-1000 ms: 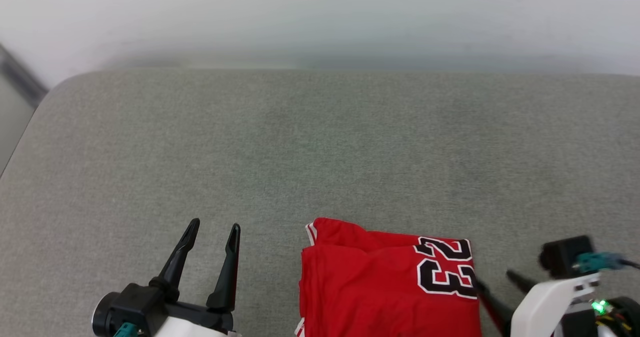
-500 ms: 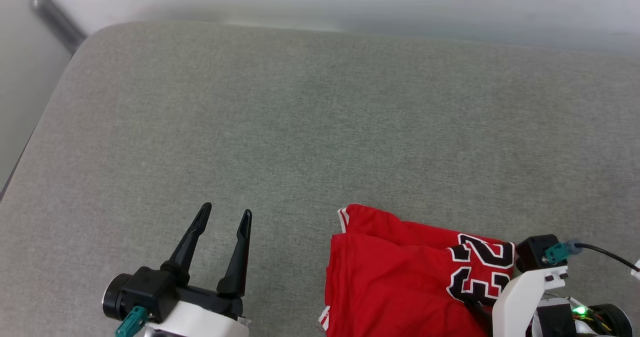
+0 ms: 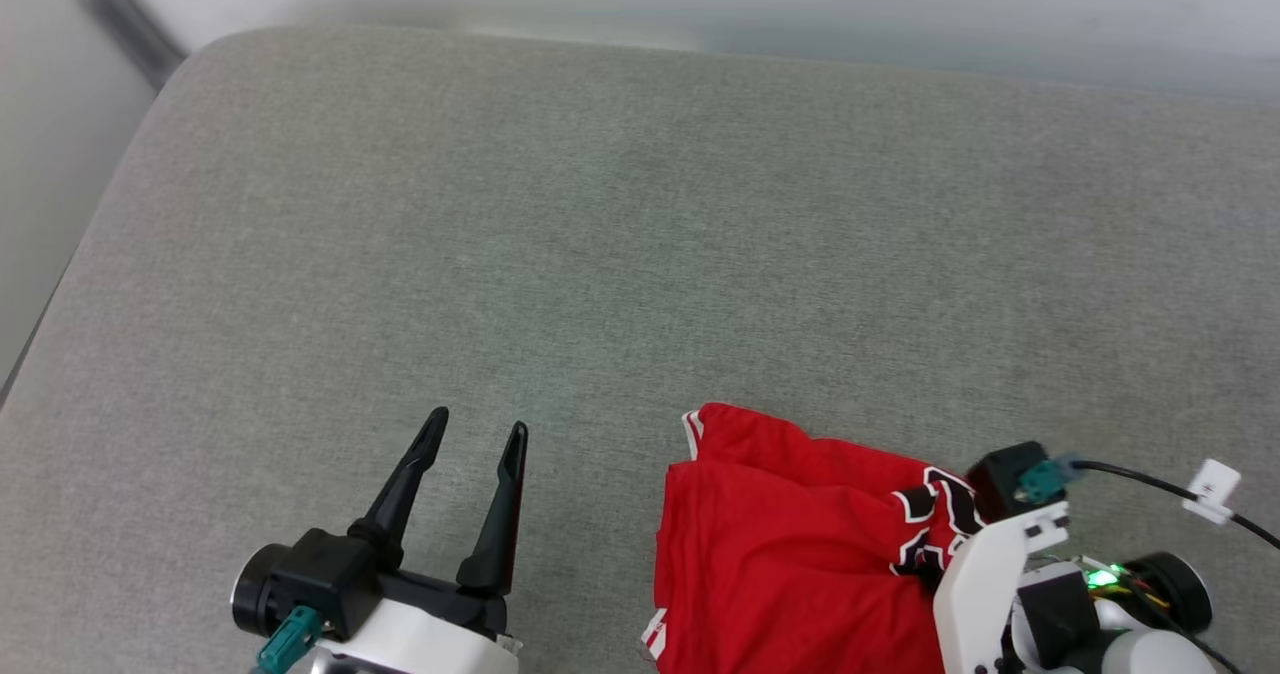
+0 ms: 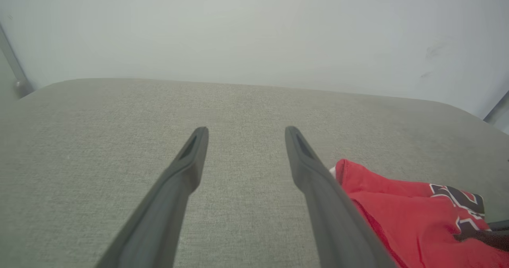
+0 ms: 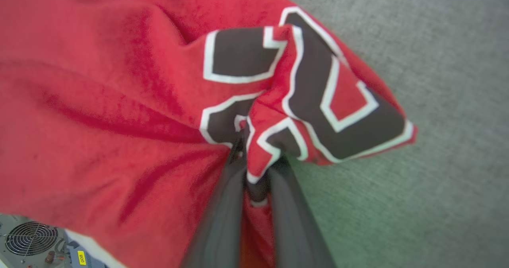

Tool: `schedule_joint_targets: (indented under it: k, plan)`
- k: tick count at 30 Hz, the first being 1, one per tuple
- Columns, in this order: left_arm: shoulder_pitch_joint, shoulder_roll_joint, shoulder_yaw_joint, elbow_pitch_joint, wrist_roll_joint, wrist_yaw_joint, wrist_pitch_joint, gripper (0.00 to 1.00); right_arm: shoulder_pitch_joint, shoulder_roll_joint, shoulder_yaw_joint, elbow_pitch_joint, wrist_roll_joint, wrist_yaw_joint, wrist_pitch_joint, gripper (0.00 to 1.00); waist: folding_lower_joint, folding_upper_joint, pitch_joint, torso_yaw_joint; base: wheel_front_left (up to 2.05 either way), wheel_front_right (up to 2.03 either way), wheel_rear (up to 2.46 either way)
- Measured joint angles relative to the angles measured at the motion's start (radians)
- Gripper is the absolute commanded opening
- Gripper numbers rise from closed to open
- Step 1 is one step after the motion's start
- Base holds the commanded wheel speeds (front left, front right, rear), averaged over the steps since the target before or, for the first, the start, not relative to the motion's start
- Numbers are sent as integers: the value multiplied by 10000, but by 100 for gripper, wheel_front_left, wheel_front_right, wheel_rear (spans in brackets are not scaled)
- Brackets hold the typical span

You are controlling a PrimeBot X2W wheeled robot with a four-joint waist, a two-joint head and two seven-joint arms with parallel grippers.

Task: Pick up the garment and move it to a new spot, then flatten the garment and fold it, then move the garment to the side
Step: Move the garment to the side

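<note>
Find the shirt (image 3: pixel 780 554) folded at the near right of the grey cushion (image 3: pixel 640 254), with the right gripper (image 5: pixel 256 152) pinched tight on a fold at the number print (image 5: pixel 318 113). Treat the left gripper (image 3: pixel 478 429), spread wide and empty, as the farther one, parked left of the shirt.

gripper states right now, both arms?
Left gripper: open, holding nothing.
Right gripper: shut on the red shirt, pinching a fold at its printed number.
</note>
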Motion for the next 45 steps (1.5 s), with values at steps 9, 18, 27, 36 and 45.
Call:
schedule_joint_targets:
  k: [9,18,27,36,45]
  plan:
    - [1,88,-150,50,-52,0,0,100,-1081,-1927,1894,-290,-788,2,-123,0,0,0,-136,-919,0,0,0]
    - [-590,167,-1248,-98,293,0,-2,100,-2105,-5141,2627,-1106,-1009,-2,132,0,1,0,74,-2446,0,0,0]
    - [-1721,589,-2015,-675,403,0,-2,100,-2893,-7229,1687,-270,-1099,0,-771,0,2,0,1176,-3688,0,0,0]
    - [-3196,1212,-2531,-1352,514,0,-2,100,-3656,-7636,46,1833,-1557,2,-2556,0,3,0,3058,-4152,0,0,0]
    - [-4056,1718,-2631,-1841,537,0,-2,100,-4600,-7515,-1175,4015,-2288,2,-4052,0,4,0,4579,-4157,0,0,0]
